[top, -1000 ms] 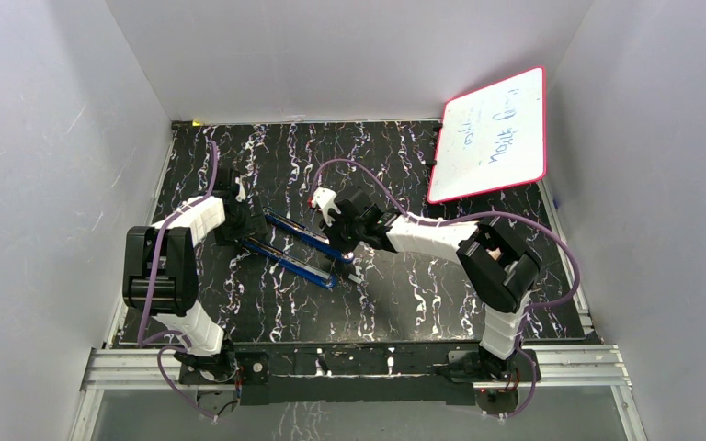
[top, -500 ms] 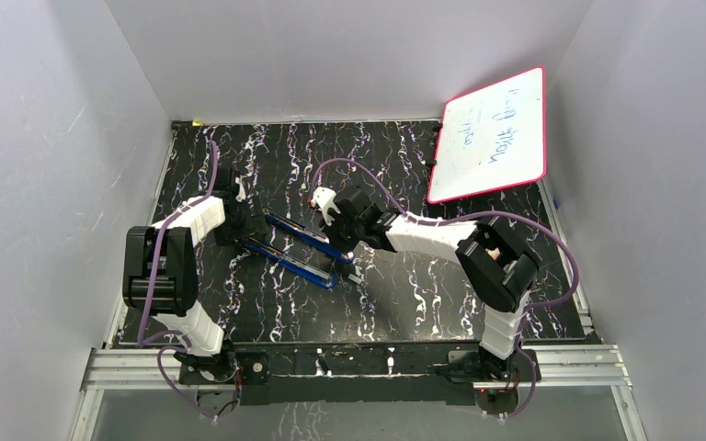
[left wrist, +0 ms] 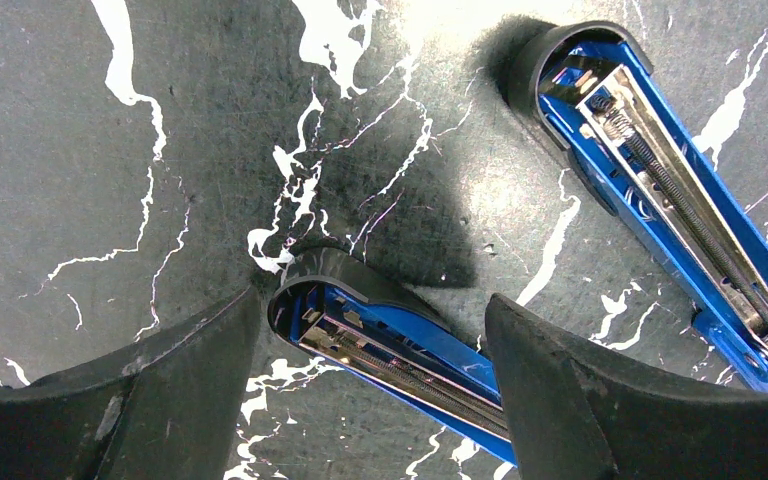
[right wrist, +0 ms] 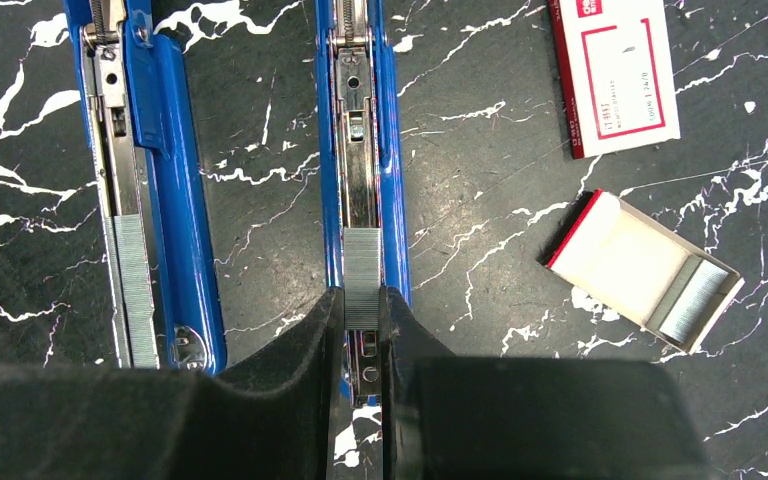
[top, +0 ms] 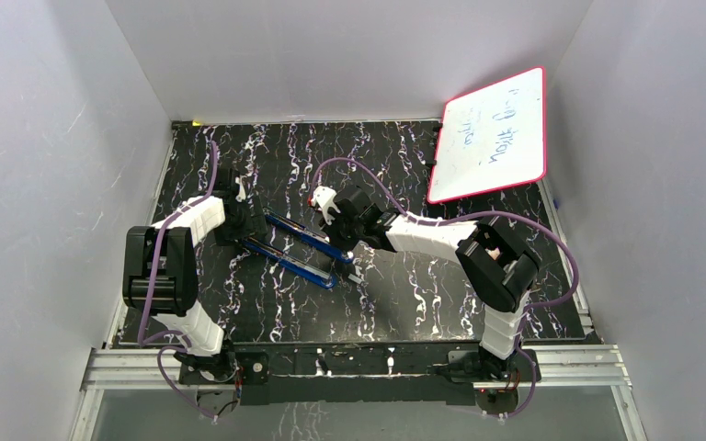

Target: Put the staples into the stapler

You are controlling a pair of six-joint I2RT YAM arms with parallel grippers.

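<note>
Top view first: two blue staplers lie opened up on the black marbled table (top: 404, 303), side by side. The left gripper (top: 250, 230) is at one end and the right gripper (top: 342, 246) at the other.

Left wrist cam: jaws spread wide, straddling the black-capped end of one blue stapler (left wrist: 380, 320). Can't tell if they touch it.

Right wrist cam: jaws pinching the staples (right wrist: 362, 265), which lie along the channel of the right-hand stapler. A second strip (right wrist: 132, 285) sits in the other stapler. An open box tray (right wrist: 620, 255) and its lid (right wrist: 615, 75) lie off to the side.
</note>
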